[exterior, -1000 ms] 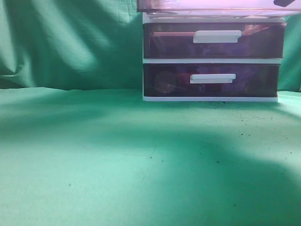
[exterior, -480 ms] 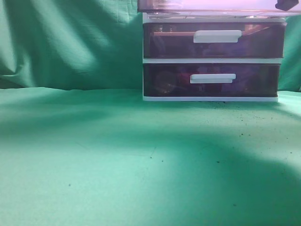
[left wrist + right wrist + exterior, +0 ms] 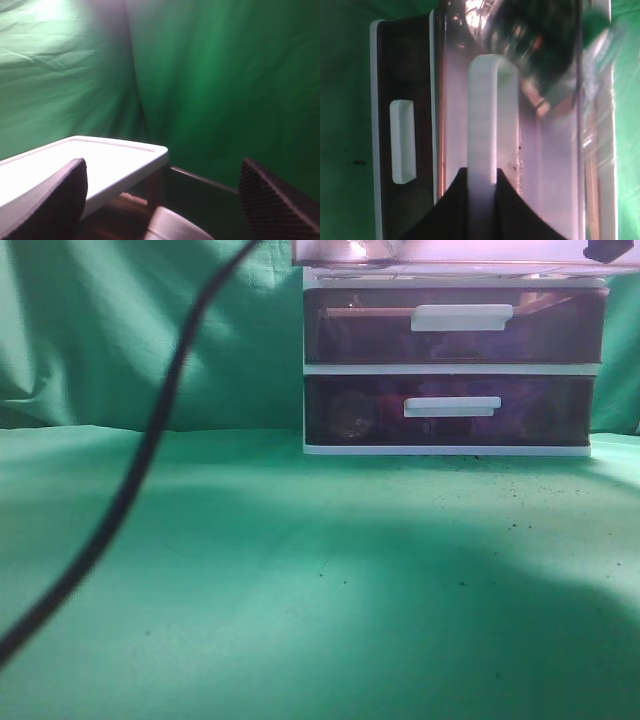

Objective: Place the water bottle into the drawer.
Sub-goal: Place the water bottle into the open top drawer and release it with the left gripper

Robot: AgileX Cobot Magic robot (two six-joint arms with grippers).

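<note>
A dark cable [image 3: 150, 450] has come into the exterior view: it was not there in either earlier picture and now runs from the top edge, left of the drawer unit, down in a curve to the lower left edge of the frame. At the top of the frame, inside the pulled-out drawer [image 3: 450, 252], a pale rounded glint [image 3: 362, 249] has appeared near its left end, where there was only flat pink haze a second ago
</note>
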